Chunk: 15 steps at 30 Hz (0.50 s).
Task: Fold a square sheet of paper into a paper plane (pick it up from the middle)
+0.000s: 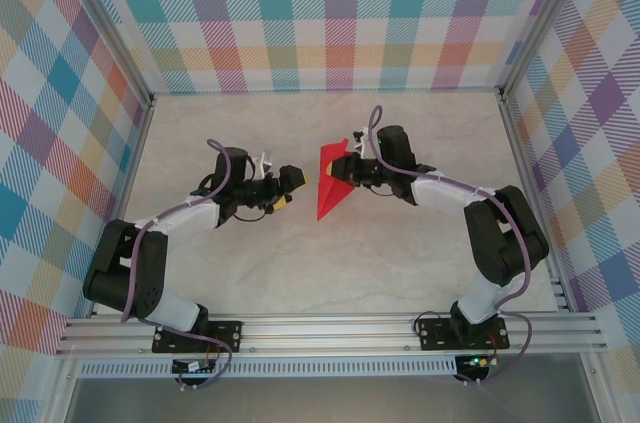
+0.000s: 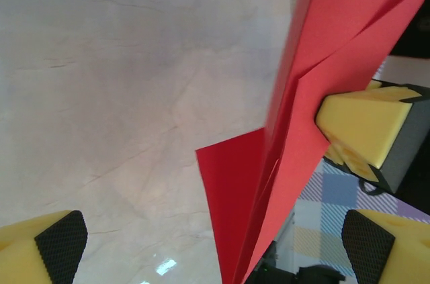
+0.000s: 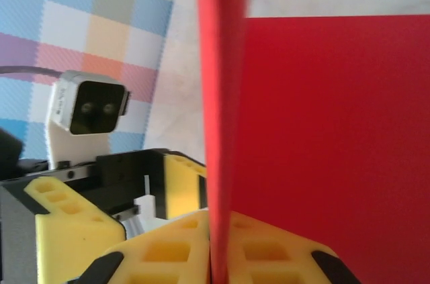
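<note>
Paper plane (image 1: 328, 188) upright, right fingers (image 3: 269, 254) pinching its edge, left fingers (image 2: 40, 250) spread

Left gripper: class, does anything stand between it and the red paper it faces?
Nothing visible does. The open left gripper points at the paper, with only bare table between them. The right gripper is shut on the paper's other side, out of that path.

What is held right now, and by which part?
The right gripper pinches the folded red paper by its upright folded layers; the open left gripper holds nothing.
</note>
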{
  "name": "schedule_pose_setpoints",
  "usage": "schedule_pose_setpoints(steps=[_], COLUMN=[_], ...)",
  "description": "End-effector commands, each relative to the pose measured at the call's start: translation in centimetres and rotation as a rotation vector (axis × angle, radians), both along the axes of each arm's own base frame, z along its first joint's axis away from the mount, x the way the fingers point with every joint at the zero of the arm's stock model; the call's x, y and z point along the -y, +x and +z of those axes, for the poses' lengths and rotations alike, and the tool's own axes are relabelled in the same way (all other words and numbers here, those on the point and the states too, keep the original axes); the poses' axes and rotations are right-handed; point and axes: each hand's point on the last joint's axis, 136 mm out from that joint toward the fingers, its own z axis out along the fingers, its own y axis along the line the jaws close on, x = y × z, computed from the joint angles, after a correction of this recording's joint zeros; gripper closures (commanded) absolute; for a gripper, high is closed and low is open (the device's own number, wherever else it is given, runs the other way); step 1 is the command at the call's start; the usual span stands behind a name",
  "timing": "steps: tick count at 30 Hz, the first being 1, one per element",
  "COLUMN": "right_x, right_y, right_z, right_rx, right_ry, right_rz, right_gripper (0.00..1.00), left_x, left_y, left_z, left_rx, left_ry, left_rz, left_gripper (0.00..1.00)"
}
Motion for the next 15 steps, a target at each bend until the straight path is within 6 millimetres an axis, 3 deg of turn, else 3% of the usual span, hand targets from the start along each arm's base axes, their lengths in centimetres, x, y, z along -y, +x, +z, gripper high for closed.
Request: schedule_pose_setpoints(steps=[1, 8, 15], right_x=[-1.2, -2.0, -2.3], right_y=[-0.5, -0.7, -0.6], right_z=[3.9, 5.7, 6.3], right_rx=[0.026, -0.01, -0.02], right_ry=[0.135, 0.232, 0.256], right_rz=[0.08, 0.126, 0.14], right_gripper=[0.88, 0.88, 0.88], left_x=[0.8, 2.4, 3.8], left_y=[-0.1, -0.4, -1.2], left_z=[4.1, 6.3, 5.5], left_rx=[0.106, 0.191, 0.155], left_ry=[-0.138, -0.199, -0.203], left_rz=[-0.054, -0.105, -0.143], left_gripper=[0.01, 0.11, 0.13])
